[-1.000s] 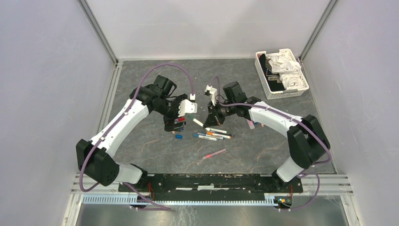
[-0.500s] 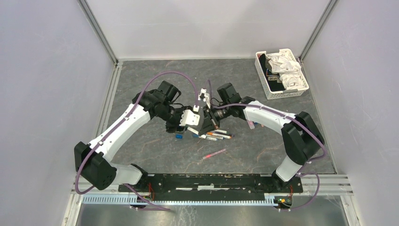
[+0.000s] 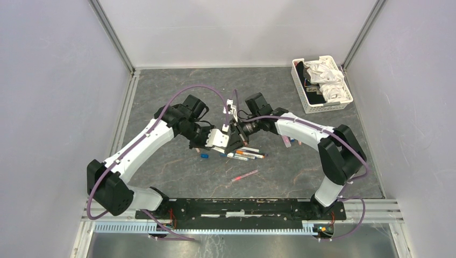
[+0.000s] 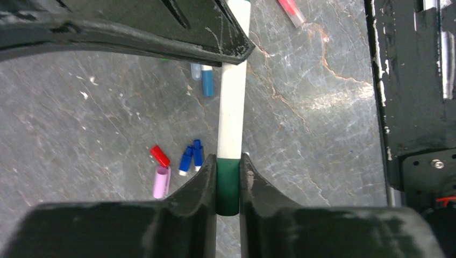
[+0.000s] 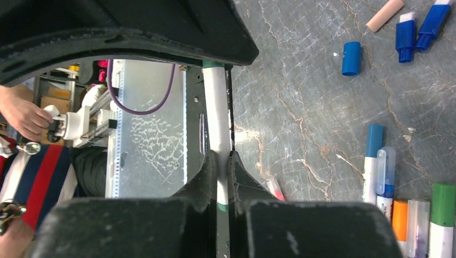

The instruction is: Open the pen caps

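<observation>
A white pen (image 4: 232, 107) hangs between both grippers over the table's middle. My left gripper (image 4: 228, 161) is shut on its dark green cap (image 4: 228, 185). My right gripper (image 5: 219, 156) is shut on the white barrel (image 5: 217, 118); the green end (image 5: 212, 64) disappears under the left gripper's finger. From above, the left gripper (image 3: 222, 141) and right gripper (image 3: 235, 134) meet tip to tip. Loose caps lie on the table below: a red cap (image 4: 159, 156), a lilac cap (image 4: 161, 181), two blue caps (image 4: 191, 157) and another blue cap (image 5: 351, 58).
Several capped pens (image 3: 246, 153) lie just right of the grippers, with blue (image 5: 373, 141), orange (image 5: 399, 220) and green (image 5: 442, 203) caps. A pink pen (image 3: 244, 175) lies nearer the bases. A white slotted basket (image 3: 312, 105) with crumpled cloth stands at the back right.
My left gripper moved slightly to the pen held by the right gripper and closed from open onto its green cap. The right gripper shifted slightly left and down with the pen.
</observation>
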Controlling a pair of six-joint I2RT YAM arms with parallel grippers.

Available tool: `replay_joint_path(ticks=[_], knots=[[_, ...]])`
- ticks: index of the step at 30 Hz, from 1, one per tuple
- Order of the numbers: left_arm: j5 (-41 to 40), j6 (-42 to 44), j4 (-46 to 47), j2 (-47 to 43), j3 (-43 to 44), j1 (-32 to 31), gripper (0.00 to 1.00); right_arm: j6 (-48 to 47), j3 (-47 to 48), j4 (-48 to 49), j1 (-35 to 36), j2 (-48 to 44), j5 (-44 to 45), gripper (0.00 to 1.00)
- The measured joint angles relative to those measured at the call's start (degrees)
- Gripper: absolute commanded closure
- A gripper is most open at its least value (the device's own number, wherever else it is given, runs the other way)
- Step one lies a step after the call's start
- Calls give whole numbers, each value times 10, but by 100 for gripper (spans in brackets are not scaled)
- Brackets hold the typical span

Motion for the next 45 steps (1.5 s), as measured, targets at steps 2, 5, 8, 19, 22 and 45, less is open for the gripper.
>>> replay_joint_path(ticks=[2,5,8,19,22,45], knots=[[-3,5,-7,0,0,-1,98,3,5,-2,1,7,-1,80],[-12,5,-7,3,0,-2,98,23,6,6,1,17,-1,69],[-13,5,-7,7,0,-3,98,56,6,39,5,27,4,60],[-28,5,-19,15,0,-4,98,139,19,132,31,73,-13,100],[-33,5,-17,16,0,-5,98,131,18,133,29,73,-17,100],[-91,-24,129,77,-20,78,98,24,-90,-37,-161,-57,296,100]])
